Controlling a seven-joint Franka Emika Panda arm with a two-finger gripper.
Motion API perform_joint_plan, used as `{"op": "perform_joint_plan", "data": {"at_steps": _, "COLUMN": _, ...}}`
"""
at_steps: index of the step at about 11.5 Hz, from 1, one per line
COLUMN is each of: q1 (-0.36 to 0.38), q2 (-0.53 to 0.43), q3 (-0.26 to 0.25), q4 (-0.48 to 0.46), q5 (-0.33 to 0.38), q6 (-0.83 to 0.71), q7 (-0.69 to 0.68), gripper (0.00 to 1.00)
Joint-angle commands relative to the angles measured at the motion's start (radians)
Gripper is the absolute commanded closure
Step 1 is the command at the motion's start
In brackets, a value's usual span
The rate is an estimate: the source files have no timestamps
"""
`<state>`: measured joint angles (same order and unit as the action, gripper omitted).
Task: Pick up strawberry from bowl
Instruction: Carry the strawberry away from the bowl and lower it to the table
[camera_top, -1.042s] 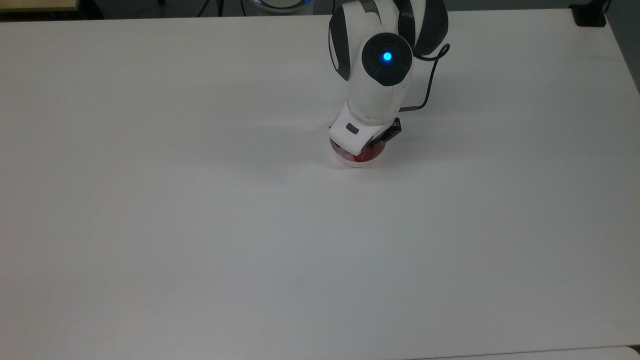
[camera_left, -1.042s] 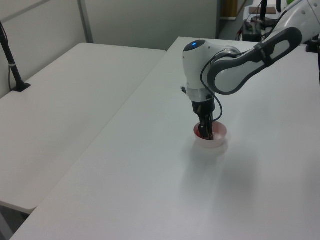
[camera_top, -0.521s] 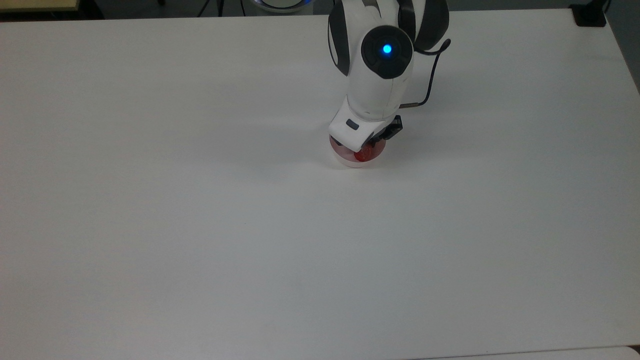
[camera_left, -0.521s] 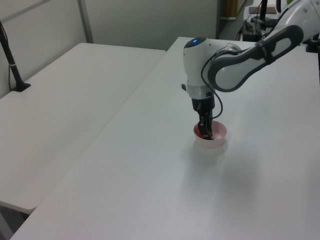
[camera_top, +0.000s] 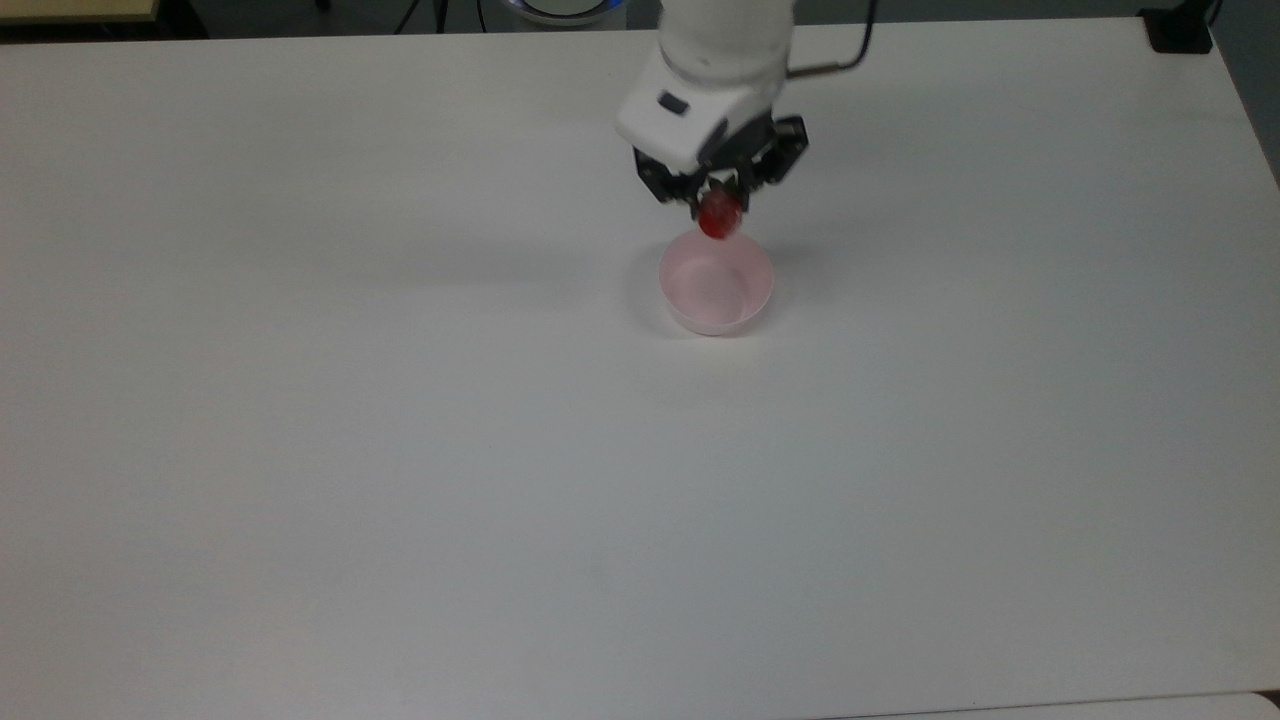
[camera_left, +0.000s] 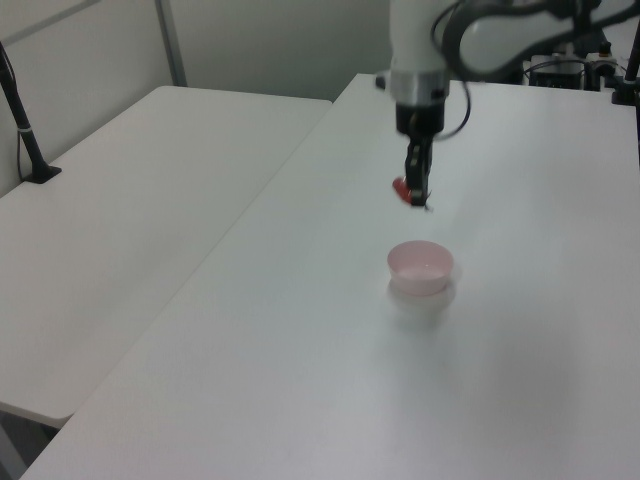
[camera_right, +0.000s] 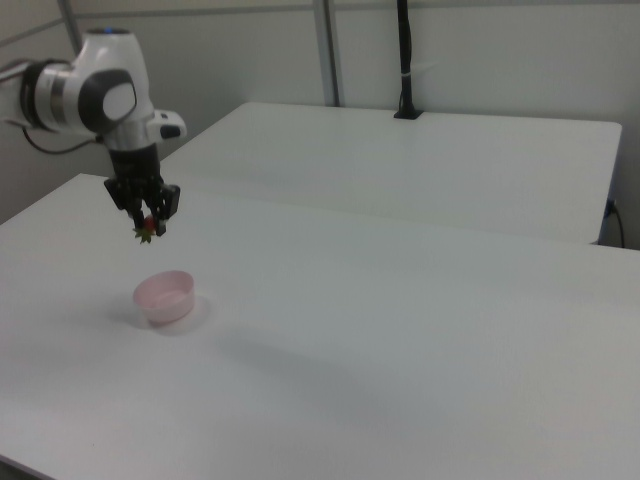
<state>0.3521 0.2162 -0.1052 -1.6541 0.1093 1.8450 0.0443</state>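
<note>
The small red strawberry (camera_top: 719, 215) (camera_left: 403, 189) (camera_right: 148, 231) hangs in the air, pinched in my gripper (camera_top: 717, 196) (camera_left: 414, 192) (camera_right: 150, 221), which is shut on it. Below it the pale pink bowl (camera_top: 716, 286) (camera_left: 420, 268) (camera_right: 165, 296) stands on the white table with nothing inside. In the right view the strawberry is well above the bowl's rim and a little to the right view's left of the bowl's middle.
The white table (camera_top: 400, 450) spreads wide around the bowl. A second white table (camera_left: 130, 200) (camera_right: 420, 160) stands beside it, with a black post (camera_right: 404, 60) (camera_left: 20, 120) at its far edge.
The gripper was down in the bowl, around the strawberry. It has since risen straight up with the strawberry in it, leaving the bowl bare.
</note>
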Motion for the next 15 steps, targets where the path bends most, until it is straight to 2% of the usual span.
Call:
{"op": "perform_joint_plan", "data": {"at_steps": 1, "q1": -0.022, "q2": -0.072, "q3": -0.079, "q4": 0.019, "q5": 0.024, "q6": -0.146, "q7": -0.127, "gripper": 0.79}}
{"op": "perform_joint_plan", "data": {"at_steps": 2, "q1": -0.042, "q2": -0.072, "q3": -0.121, "q4": 0.046, "q5": 0.017, "q6": -0.174, "q7": -0.164, "gripper": 0.79}}
{"op": "perform_joint_plan", "data": {"at_steps": 5, "q1": -0.051, "q2": -0.063, "q3": -0.327, "q4": 0.059, "q5": -0.002, "q6": -0.147, "q7": -0.375, "gripper": 0.77}}
{"op": "perform_joint_plan", "data": {"at_steps": 7, "q1": -0.051, "q2": -0.031, "q3": -0.405, "q4": 0.013, "q5": -0.033, "q6": -0.048, "q7": -0.466, "gripper": 0.77}}
{"op": "perform_joint_plan", "data": {"at_steps": 10, "q1": -0.056, "q2": 0.073, "q3": -0.407, "q4": -0.068, "q5": -0.037, "q6": 0.095, "q7": -0.472, "gripper": 0.77}}
{"op": "perform_joint_plan", "data": {"at_steps": 12, "q1": -0.054, "q2": 0.142, "q3": -0.403, "q4": -0.075, "q5": -0.037, "q6": 0.134, "q7": -0.468, "gripper": 0.75}}
{"op": "perform_joint_plan", "data": {"at_steps": 14, "q1": -0.07, "q2": 0.186, "q3": -0.403, "q4": -0.088, "q5": -0.036, "q6": 0.172, "q7": -0.481, "gripper": 0.66}}
{"op": "perform_joint_plan", "data": {"at_steps": 15, "q1": -0.071, "q2": 0.192, "q3": -0.401, "q4": -0.105, "q5": -0.036, "q6": 0.189, "q7": -0.495, "gripper": 0.54}}
